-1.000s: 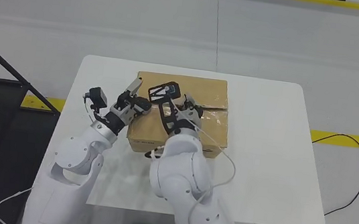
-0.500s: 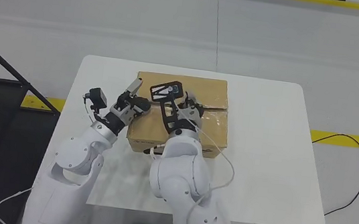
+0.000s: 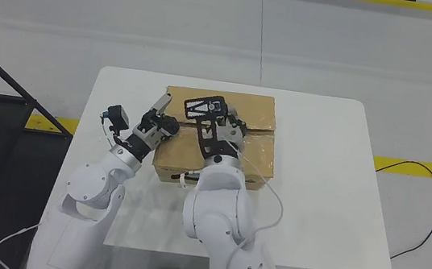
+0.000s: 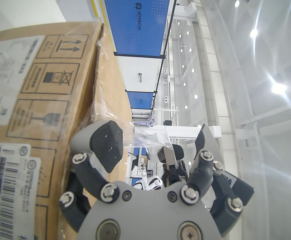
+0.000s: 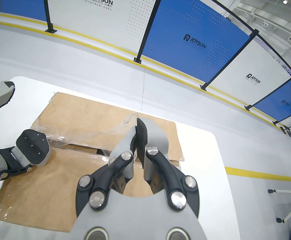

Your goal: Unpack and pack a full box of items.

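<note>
Box (image 3: 255, 111) lies flat beneath my right tool (image 5: 138, 134), long axis running sideways across the worktop (image 3: 322, 196); that tool, above the seam (image 5: 86, 147), pinches clear tape (image 5: 106, 134). Left tool (image 4: 154, 143) spread beside its end.

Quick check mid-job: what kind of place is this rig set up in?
Probably an industrial hall or robot test floor: yellow floor lines, blue-and-white partition panels and high ceiling lights.
</note>
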Robot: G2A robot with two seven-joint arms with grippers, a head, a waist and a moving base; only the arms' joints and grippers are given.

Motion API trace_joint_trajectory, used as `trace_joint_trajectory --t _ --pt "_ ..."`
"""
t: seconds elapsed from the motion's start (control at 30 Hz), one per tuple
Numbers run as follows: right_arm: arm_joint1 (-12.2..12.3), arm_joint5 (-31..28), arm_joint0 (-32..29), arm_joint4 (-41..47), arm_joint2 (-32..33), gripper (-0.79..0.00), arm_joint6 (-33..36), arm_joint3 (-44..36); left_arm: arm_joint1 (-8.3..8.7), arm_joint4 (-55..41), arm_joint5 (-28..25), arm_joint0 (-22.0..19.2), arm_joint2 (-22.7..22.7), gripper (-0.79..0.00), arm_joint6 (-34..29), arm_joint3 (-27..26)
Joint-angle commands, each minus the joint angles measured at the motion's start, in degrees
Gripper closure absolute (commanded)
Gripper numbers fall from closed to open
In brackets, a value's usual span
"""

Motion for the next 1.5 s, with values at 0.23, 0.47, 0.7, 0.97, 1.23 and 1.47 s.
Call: trace_joint_trajectory --t 0.23,0.47,0.7,0.97,1.23,1.47 --pt "-0.62 1.97 -0.82 -0.47 1.02 0.0 -3.41 0.19 0.13 -0.11 -0.02 0.11 -0.07 -0.785 0.14 0.36" --pt "-0.9 2.82 -2.6 -0.99 1.46 0.0 -6.67 -0.47 0.23 -0.12 0.06 0.11 0.0 -0.785 0.21 0.32" --pt "-1.15 2.99 -4.27 -1.34 2.03 0.0 -8.17 -0.99 0.3 -0.21 0.02 0.27 0.14 -0.785 0.45 0.4" --pt "-1.74 5.21 -5.05 -0.45 2.67 0.0 -9.06 -1.37 0.38 -0.24 0.03 0.4 0.23 -0.785 0.64 0.57" --pt "-2.1 6.21 -5.02 1.36 3.09 0.0 -9.11 -1.2 0.48 -0.35 -0.01 0.44 0.24 -0.785 0.67 0.56" --pt "-2.49 2.56 -4.08 -2.05 3.89 -0.345 -4.03 -0.1 0.58 -0.62 -0.16 0.57 -0.03 -0.785 0.68 0.53"
